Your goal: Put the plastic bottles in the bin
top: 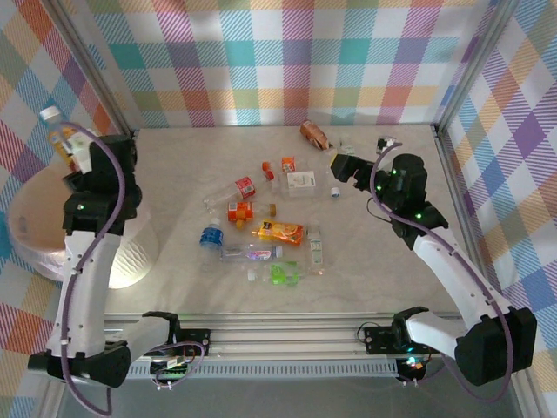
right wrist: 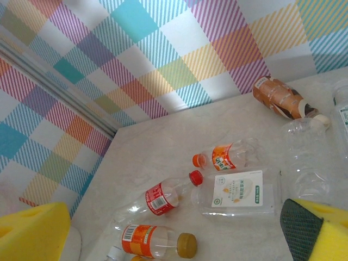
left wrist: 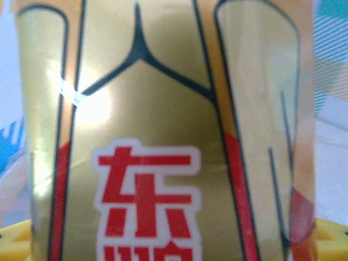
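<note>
My left gripper [top: 77, 164] is shut on a plastic bottle [top: 63, 135] with a white cap and a yellow-orange label, held up over the bin [top: 132, 257], a big white ribbed tub with a peach inside at the table's left. In the left wrist view that bottle's gold label [left wrist: 163, 136] with red characters sits right against the camera. My right gripper [top: 345, 165] hangs open above the far right of the table, nothing between its yellow pads [right wrist: 32, 234]. Several bottles lie mid-table: a red-labelled one [right wrist: 160, 198], a white-labelled one [right wrist: 239, 190], an orange one with a brown cap [top: 248, 211].
A brown bottle [top: 314, 133] lies by the back wall. Further bottles, one blue-labelled [top: 210, 235] and one green [top: 283, 274], lie towards the front. Checked walls close in the back and both sides. A metal rail [top: 287, 335] runs along the near edge.
</note>
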Action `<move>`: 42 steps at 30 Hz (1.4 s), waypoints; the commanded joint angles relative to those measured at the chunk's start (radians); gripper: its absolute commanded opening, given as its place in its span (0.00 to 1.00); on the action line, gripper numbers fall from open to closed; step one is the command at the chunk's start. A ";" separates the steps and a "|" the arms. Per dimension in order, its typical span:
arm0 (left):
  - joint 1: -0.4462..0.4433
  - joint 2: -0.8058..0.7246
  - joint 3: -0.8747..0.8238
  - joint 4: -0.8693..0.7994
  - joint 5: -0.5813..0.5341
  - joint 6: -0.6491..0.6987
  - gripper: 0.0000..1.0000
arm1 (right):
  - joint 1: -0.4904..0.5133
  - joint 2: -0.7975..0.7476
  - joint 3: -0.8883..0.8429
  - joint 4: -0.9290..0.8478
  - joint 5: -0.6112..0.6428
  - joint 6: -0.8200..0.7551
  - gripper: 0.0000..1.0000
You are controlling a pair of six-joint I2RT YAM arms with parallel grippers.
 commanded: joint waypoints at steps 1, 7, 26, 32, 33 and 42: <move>0.133 0.040 0.033 -0.092 0.148 -0.025 0.51 | 0.005 -0.036 0.034 -0.027 -0.023 -0.061 1.00; 0.414 0.058 -0.024 -0.082 0.472 -0.062 0.50 | 0.005 -0.046 0.058 -0.095 -0.037 -0.107 1.00; 0.501 0.217 -0.092 -0.066 0.950 -0.107 0.56 | 0.005 -0.013 0.075 -0.093 -0.066 -0.061 1.00; 0.501 0.201 -0.115 -0.053 0.960 -0.141 0.69 | 0.005 0.006 0.077 -0.087 -0.072 -0.050 1.00; 0.501 0.196 -0.113 -0.050 0.966 -0.146 0.70 | 0.004 0.009 0.077 -0.085 -0.074 -0.050 1.00; 0.501 0.167 -0.076 -0.074 1.003 -0.138 0.79 | 0.004 0.032 0.037 -0.076 -0.065 -0.050 1.00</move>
